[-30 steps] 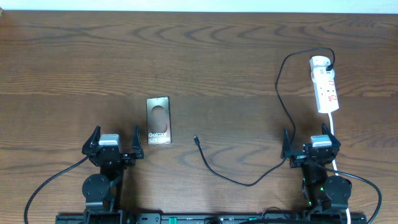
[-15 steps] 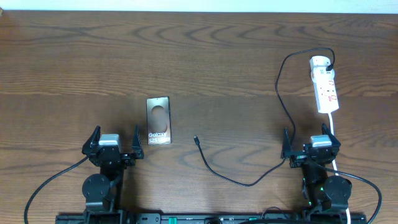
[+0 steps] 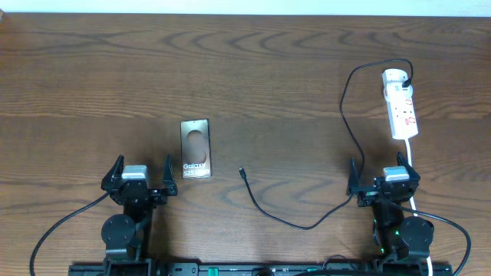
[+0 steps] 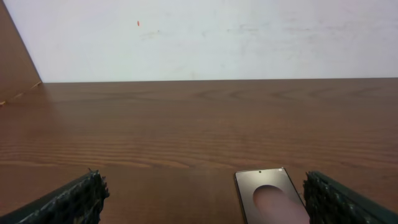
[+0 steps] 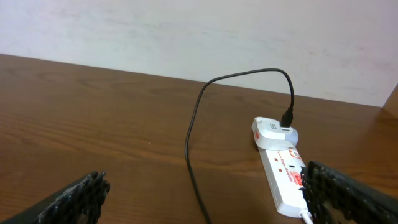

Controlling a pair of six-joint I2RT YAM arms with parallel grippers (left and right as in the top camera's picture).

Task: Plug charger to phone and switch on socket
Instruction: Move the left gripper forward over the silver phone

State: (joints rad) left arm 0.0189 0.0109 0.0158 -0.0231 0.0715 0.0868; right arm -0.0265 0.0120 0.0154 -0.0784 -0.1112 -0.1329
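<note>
1. My left jaws stood wide apart, released and grasping nothing, well above the near left part of the counter (image 3: 268, 77).
2. My right jaws gaped just as wide at the near right, also with nothing between them.
3. The phone (image 3: 196, 149) lay flat on the wood with its white lettering facing up, just ahead of my left jaws and a little to their right, clear of both tips. In my left wrist view its far end (image 4: 270, 202) showed between the two tips, closer to the right one.
4. The charger (image 3: 307, 225) started at a black plug (image 3: 407, 79) seated in the rounded far end of the socket (image 3: 401, 106). It arched left, ran down toward me close by the inner side of my right jaws, then swept left in a shallow curve.
5. Its connector tip (image 3: 242, 173) rested on bare wood to the right of the phone, near it but not touching.
6. The socket lay lengthwise at the far right, ahead of my right jaws, with red marks on top. I could not tell how its switches stood.
7. A white cord (image 3: 412, 165) left the socket's near end and ran toward my right arm.
8. From my right wrist, the socket (image 5: 283, 168) sat to the right, with the charger (image 5: 194, 124) looping over it.
</note>
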